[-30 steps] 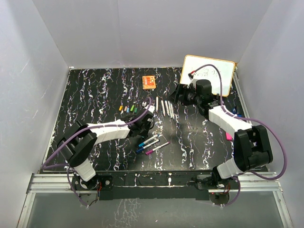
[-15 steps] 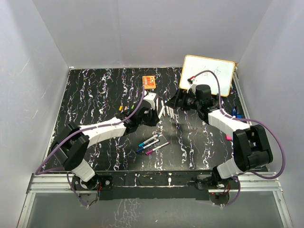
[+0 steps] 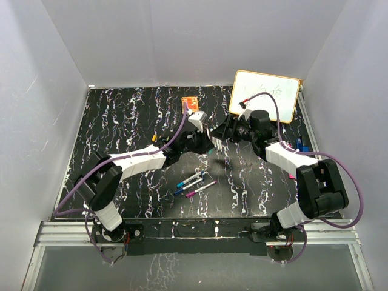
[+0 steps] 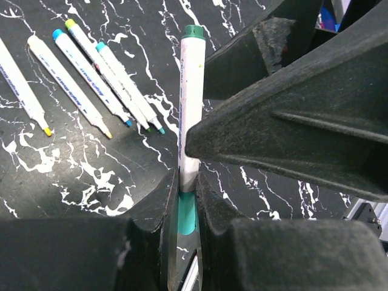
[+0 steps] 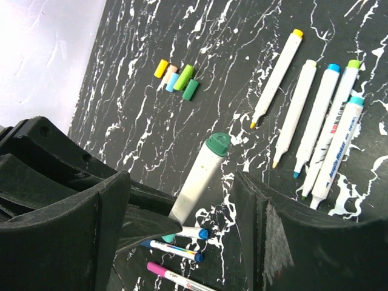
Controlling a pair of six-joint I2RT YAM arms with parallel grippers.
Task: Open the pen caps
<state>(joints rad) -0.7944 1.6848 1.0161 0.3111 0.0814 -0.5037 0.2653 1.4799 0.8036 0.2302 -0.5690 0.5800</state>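
Black, white-veined tabletop (image 3: 121,121); pale walls (image 3: 182,42) around. Left pincer (image 4: 187,188) clamps green-ended pen (image 4: 191,91); right pincer (image 5: 182,188) wide, straddling it.

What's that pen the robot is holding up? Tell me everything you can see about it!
The pen is slim, with a white, plastic-looking barrel carrying small print. It has a dark green end and a teal-green piece at the other end. The left gripper is shut on it near the teal-green end, holding it up off the table. The right gripper is open, with a finger either side of the barrel, seemingly not touching it.
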